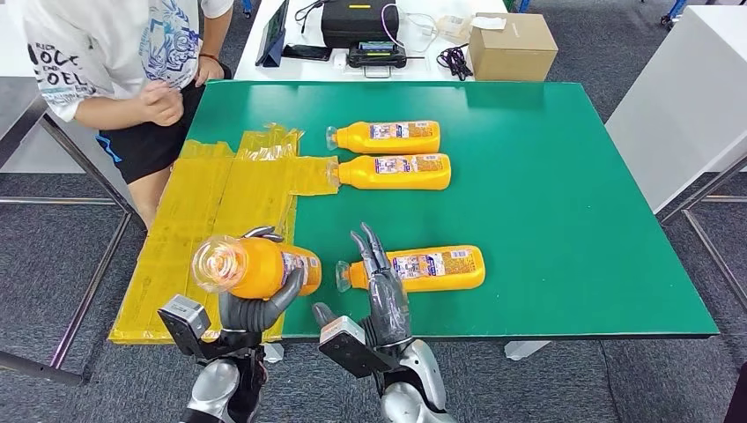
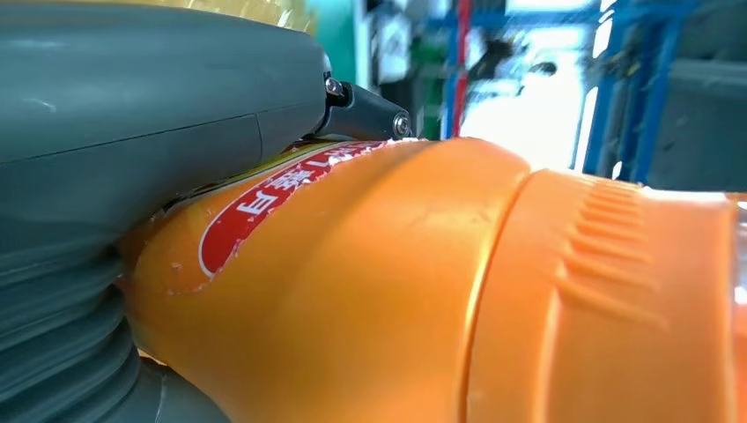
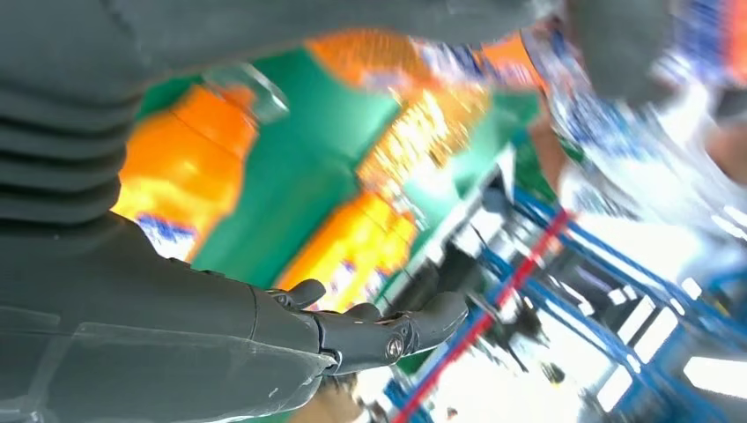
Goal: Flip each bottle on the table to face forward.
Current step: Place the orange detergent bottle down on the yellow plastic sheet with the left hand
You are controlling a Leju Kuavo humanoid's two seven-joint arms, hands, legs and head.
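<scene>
My left hand (image 1: 255, 304) grips an orange bottle (image 1: 255, 267) lifted above the table's front-left edge, its clear cap pointing toward me. Close up in the left wrist view, that held bottle (image 2: 423, 291) shows a red label. My right hand (image 1: 380, 282) is open with fingers straight, beside the neck of a third orange bottle (image 1: 423, 269) lying on the green table (image 1: 546, 203). Two more orange bottles (image 1: 385, 137) (image 1: 394, 171) lie side by side farther back, caps to the left. The right wrist view is blurred; the right hand (image 3: 352, 330) shows straight fingers holding nothing.
Yellow plastic sheeting (image 1: 211, 220) covers the table's left part. A person (image 1: 123, 62) stands at the far left corner. Behind the table, a white desk carries a cardboard box (image 1: 511, 46) and black devices (image 1: 359, 22). A white cabinet (image 1: 687, 97) stands to the right.
</scene>
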